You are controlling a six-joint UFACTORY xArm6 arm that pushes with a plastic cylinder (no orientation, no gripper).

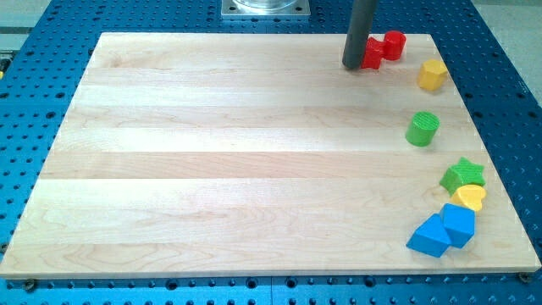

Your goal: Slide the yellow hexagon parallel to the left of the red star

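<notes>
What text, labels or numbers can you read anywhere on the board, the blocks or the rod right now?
None: no word, label, brand, number or sign is readable in the camera view.
The wooden board, the yellow hexagon, the red star and the other blocks are unmarked.
My tip, touching the red star's left side, carries no marking either.

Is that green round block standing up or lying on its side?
Standing up: the green cylinder shows its flat round top, ridged side below.

no text, labels, numbers or signs can be read anywhere.
</notes>
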